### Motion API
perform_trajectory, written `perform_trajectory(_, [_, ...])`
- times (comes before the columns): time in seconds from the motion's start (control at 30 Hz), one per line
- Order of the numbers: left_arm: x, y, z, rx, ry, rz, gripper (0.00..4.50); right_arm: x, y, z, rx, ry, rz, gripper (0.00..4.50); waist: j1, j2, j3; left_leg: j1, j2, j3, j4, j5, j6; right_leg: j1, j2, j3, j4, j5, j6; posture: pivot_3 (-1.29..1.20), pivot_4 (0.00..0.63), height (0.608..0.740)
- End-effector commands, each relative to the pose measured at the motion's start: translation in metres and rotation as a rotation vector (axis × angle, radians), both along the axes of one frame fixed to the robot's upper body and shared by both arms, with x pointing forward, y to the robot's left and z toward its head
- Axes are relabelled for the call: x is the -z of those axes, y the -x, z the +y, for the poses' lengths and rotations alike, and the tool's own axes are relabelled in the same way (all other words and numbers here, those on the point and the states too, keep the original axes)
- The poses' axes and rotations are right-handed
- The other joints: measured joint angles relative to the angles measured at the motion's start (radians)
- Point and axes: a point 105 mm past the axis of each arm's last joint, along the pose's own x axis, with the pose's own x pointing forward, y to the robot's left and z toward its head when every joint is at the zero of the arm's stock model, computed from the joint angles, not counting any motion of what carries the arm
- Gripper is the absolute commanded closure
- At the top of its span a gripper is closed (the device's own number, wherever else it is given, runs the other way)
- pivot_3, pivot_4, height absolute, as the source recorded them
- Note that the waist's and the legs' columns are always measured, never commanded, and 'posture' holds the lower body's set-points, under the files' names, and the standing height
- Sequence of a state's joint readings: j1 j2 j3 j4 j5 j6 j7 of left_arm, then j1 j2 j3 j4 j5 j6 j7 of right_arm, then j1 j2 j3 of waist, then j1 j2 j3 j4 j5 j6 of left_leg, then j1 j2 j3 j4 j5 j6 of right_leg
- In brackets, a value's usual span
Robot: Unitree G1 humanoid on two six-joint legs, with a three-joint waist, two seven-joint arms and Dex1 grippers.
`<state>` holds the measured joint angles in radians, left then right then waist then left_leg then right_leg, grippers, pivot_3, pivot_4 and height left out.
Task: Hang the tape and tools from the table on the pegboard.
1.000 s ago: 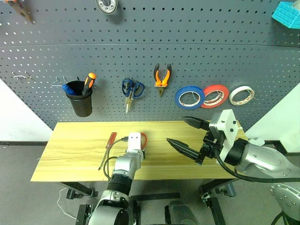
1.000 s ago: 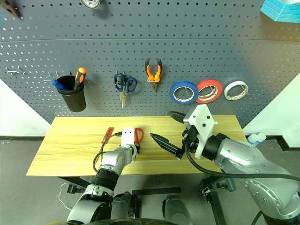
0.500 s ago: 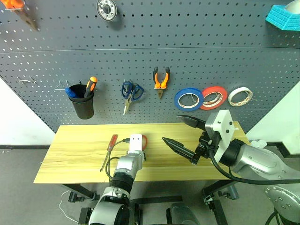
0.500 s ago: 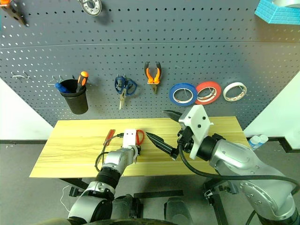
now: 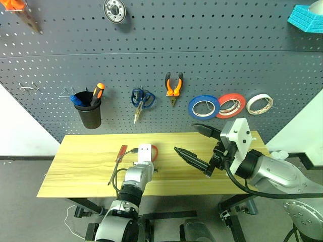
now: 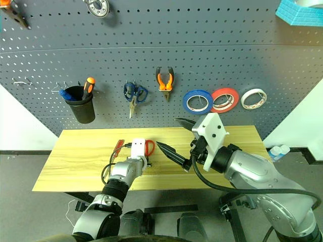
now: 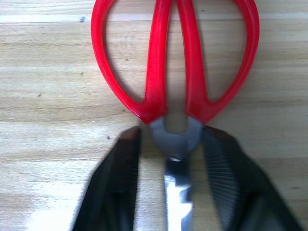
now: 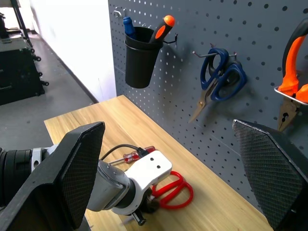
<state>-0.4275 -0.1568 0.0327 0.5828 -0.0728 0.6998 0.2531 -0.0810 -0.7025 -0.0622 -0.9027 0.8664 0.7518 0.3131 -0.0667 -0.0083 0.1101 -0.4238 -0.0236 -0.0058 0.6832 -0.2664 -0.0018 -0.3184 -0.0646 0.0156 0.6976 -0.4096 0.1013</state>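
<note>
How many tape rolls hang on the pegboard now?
3, side by side on the pegboard, right of the pliers: blue roll, red roll, white roll.

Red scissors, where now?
Red scissors lie flat on the table between the left pincer's fingers, right of the red screwdriver.

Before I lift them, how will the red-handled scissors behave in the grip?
The red-handled scissors look rigid, with steel blades, so they probably won't flex. The left gripper straddles the pivot, so the handles may swing down. The smooth steel could slip between the fingers.
</note>
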Motion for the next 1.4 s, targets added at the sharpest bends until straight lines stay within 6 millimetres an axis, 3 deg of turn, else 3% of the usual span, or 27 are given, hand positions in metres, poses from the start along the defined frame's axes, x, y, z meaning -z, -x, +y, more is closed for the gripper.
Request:
perform_trajectory(0.03, [0.044, 0.044, 0.01, -0.021, -0.014, 0.213, 3.4, -0.011, 0.004, 0.001, -0.006, -0.012, -0.062, 0.0, 0.0, 0.0, 0.0, 0.0, 0.0, 0.0, 0.0, 0.0, 0.0, 0.0, 0.0, 0.0, 0.0, 0.0, 0.0, -0.18, 0.103, 0.68])
perform_trajectory(0.33, [0.039, 0.04, 0.007, -0.007, 0.007, 0.182, 3.4, -0.011, 0.002, 0.0, -0.01, -0.01, -0.063, 0.0, -0.001, 0.0, 0.0, 0.0, 0.0, 0.0, 0.0, 0.0, 0.0, 0.0, 0.0, 0.0, 0.0, 0.0, 0.0, -0.17, 0.099, 0.68])
perform_trajectory(0.77, [0.004, 0.025, 0.008, 0.139, -0.055, -0.028, 3.4, -0.012, -0.001, -0.004, -0.016, -0.008, -0.068, 0.0, 0.001, -0.001, 0.001, -0.004, 0.0, 0.0, -0.009, 0.0, 0.002, -0.002, 0.0, 0.0, -0.012, 0.0, 0.0, -0.17, 0.089, 0.68])
perform_trajectory(1.4, [-0.04, 0.006, -0.008, 0.277, -0.107, -0.265, 3.4, -0.028, 0.009, -0.031, -0.069, -0.017, -0.083, 0.0, 0.024, -0.001, 0.001, -0.019, 0.0, 0.001, -0.006, 0.0, 0.004, -0.011, 0.0, -0.001, -0.013, 0.0, 0.0, -0.18, 0.076, 0.68])
